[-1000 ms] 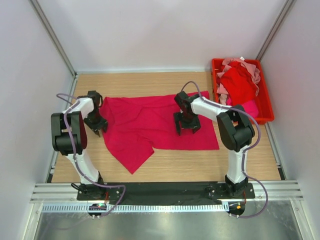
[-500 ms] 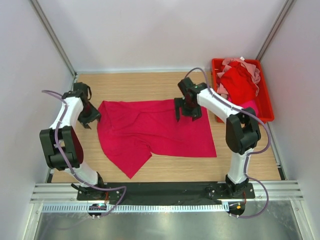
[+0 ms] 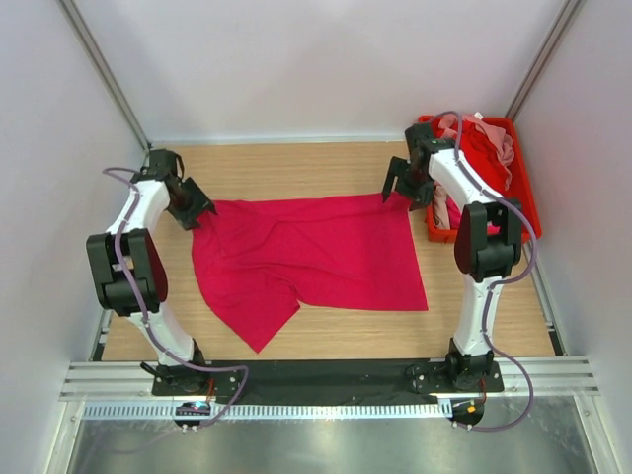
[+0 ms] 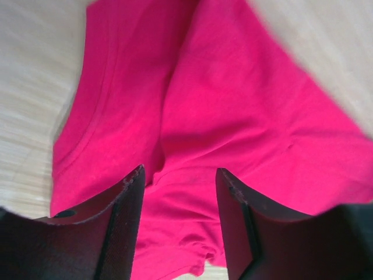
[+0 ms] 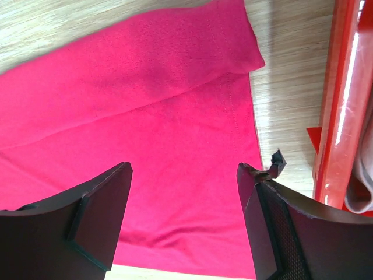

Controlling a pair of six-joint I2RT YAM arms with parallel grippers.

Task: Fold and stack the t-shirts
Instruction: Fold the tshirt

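A crimson-magenta t-shirt (image 3: pixel 316 252) lies spread on the wooden table, its near left part hanging in a pointed flap. My left gripper (image 3: pixel 195 215) hovers over the shirt's far left corner. Its jaws are open in the left wrist view (image 4: pixel 180 172), with creased cloth (image 4: pixel 233 116) below them and nothing pinched. My right gripper (image 3: pixel 395 186) is at the far right corner, open wide (image 5: pixel 184 168) above the flat cloth (image 5: pixel 145 105) near its hem. A red t-shirt (image 3: pixel 484 148) and a pale pink one (image 3: pixel 507 148) lie crumpled in the bin.
A rigid red plastic bin (image 3: pixel 528 197) stands at the far right of the table, and its wall (image 5: pixel 341 116) is just right of my right gripper. White walls close in the back and both sides. Bare wood runs along the near edge.
Both grippers have moved away, from over the shirt to its far corners. The left jaws have widened. The shirt's far edge now lies straighter and shifted left.
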